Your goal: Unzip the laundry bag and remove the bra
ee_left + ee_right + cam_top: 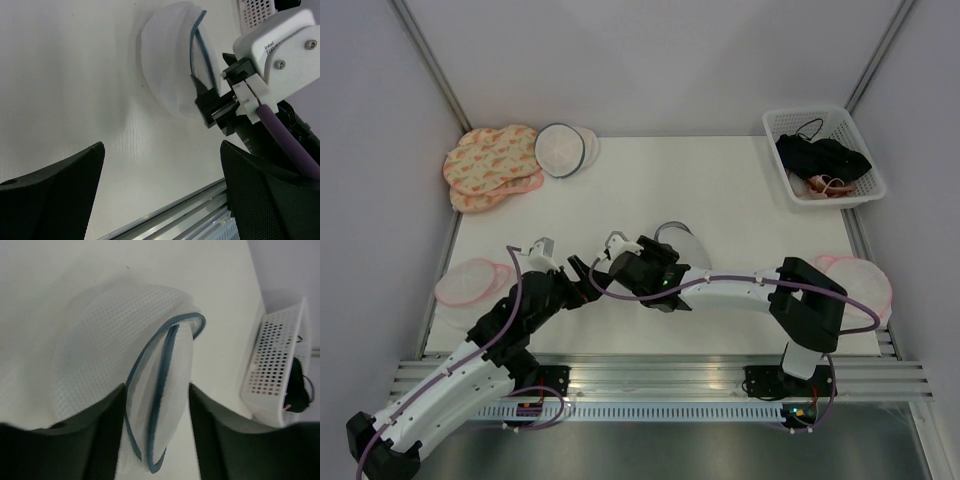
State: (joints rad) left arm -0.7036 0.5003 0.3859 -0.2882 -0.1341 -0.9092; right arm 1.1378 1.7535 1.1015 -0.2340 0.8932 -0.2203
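The laundry bag (682,240), white mesh with a grey-blue rim and zipper, lies on the table centre. It also shows in the left wrist view (170,65) and the right wrist view (110,340). My right gripper (665,258) is open, its jaws astride the bag's rimmed edge (156,390). My left gripper (582,268) is open and empty, low over bare table left of the right wrist (162,150). The black bra (825,158) with thin straps lies in the white basket (775,125), apart from both grippers. No dark fabric shows through the bag's mesh.
Pink patterned round bags (495,165) and a flat white round mesh bag (562,150) sit at the back left. Pink round mesh bags lie at the left edge (470,283) and right edge (860,280). A metal rail (650,375) runs along the near edge.
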